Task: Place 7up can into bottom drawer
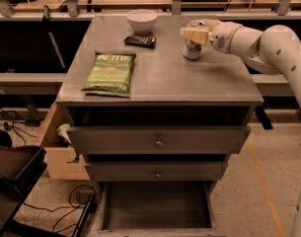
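The 7up can (192, 49) stands upright on the grey cabinet top (165, 78), near its back right. My gripper (195, 33) is at the can's upper part, reaching in from the right on the white arm (268, 43), and it covers part of the can. The bottom drawer (155, 206) is pulled open at floor level below the cabinet, and its flat grey floor is bare.
A green chip bag (109, 73) lies on the left of the top. A white bowl (141, 19) and a dark flat object (140, 41) sit at the back. Two knobbed drawers (159, 143) are above the bottom one. A wooden box (56, 157) and cables are at the left.
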Robot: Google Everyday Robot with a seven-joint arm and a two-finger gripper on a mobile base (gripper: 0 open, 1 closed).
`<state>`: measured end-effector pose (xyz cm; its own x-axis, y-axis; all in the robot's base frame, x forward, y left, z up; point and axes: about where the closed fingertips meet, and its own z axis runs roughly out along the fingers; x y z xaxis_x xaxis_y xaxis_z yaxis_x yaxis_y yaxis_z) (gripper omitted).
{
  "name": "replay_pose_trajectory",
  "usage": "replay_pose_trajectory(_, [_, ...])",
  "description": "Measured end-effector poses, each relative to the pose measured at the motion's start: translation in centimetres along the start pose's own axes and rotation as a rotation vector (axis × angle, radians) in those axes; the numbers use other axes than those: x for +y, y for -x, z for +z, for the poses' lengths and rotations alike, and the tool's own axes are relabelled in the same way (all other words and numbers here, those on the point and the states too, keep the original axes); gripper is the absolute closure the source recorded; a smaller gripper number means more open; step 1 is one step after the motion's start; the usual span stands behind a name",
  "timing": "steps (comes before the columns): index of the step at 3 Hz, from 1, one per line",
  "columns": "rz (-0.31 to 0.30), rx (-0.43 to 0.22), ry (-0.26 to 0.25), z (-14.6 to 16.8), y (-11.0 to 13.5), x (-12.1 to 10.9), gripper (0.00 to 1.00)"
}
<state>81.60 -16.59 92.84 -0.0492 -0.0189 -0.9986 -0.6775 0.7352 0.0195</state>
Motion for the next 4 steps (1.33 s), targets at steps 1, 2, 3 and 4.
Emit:
replay_pose_trajectory(1, [0.001, 0.0, 0.006, 0.4, -0.1, 0.3, 0.69])
replay_pose_trajectory(2, [0.002, 0.001, 0.01, 0.6, -0.1, 0.5, 0.94])
replay_pose_trajectory(3, [-0.023, 0.009, 0.016, 0.1, 1.7, 0.3, 1.0])
replay_pose_trajectory(4, [-0.098, -0.006, 0.009, -4.1, 6.0, 1.7, 1.0])
